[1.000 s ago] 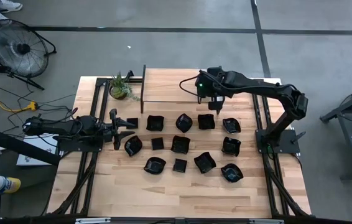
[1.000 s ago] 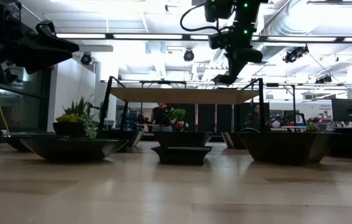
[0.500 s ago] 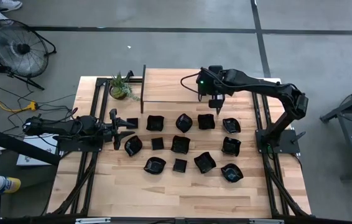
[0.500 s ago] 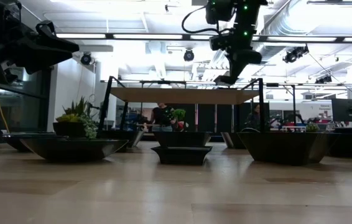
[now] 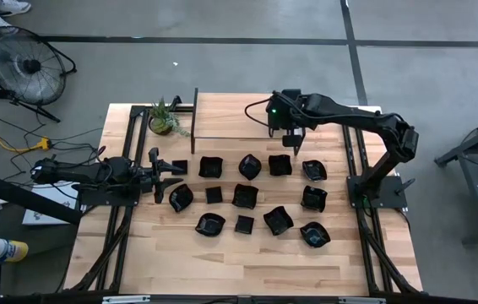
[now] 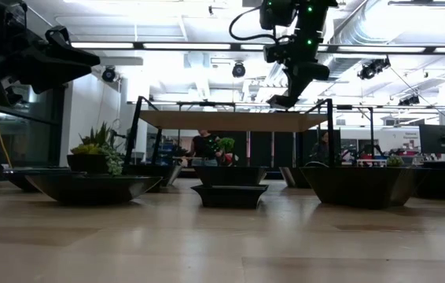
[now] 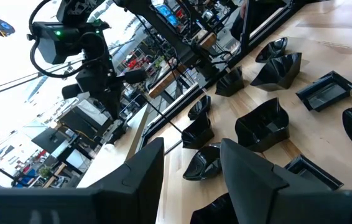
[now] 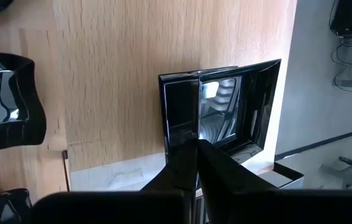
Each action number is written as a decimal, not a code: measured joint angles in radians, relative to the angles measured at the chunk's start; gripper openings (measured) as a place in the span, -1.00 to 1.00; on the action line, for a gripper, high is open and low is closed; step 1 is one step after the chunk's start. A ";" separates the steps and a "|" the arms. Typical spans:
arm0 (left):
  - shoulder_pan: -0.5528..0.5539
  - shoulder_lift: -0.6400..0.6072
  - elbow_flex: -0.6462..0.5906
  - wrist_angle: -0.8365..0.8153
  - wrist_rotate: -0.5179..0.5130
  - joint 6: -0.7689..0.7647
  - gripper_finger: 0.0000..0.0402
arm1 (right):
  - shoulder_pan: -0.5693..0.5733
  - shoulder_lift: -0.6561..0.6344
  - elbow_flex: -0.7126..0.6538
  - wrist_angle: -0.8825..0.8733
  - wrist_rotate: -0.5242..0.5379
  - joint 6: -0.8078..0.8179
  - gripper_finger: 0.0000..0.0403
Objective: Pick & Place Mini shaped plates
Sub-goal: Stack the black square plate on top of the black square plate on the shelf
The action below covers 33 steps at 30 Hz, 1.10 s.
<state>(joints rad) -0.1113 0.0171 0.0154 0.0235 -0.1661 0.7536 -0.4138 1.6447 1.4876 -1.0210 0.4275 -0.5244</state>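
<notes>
Compared with a second ago, the right hand point(image 8: 194, 144) has shifted only slightly: in the high view it has moved a little toward the right side of the tabletop point(image 5: 247, 253) and then eased partway back. In the low view its load has swayed the same small amount. The left arm has not moved, and the mini shaped plates point(image 5: 241, 196) lying in rows on the tabletop are sitting where they were.

The right hand is clenching the rim of a square plate point(image 8: 232, 106), its two fingers pressed together on one edge. It is holding the plate in the air above the far part of the tabletop, just beyond the back row of plates. The wrist view is looking into the plate's glossy hollow, with the tabletop's edge and the floor showing past it. Being roughly square, the plate is showing no clear long axis. In the low view it is hanging tilted rather than level.

The left hand point(image 7: 191, 180) is waiting at the left side of the tabletop, fingers partly open and holding nothing, pointing toward the rows. A potted plant point(image 5: 165, 118) is standing at the far left corner.
</notes>
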 joint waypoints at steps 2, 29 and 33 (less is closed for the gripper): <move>0.000 0.000 0.000 0.000 0.000 0.000 -0.23 | -0.004 0.000 0.000 0.000 0.001 0.000 -0.97; 0.000 0.000 0.000 0.000 0.000 0.000 -0.23 | -0.012 0.024 0.000 -0.004 -0.018 -0.036 -0.97; 0.000 0.000 0.000 0.000 0.000 0.000 -0.23 | -0.012 0.046 -0.001 -0.004 0.000 -0.036 -0.97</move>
<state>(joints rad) -0.1115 0.0172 0.0154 0.0235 -0.1661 0.7536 -0.4259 1.6908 1.4868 -1.0252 0.4275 -0.5603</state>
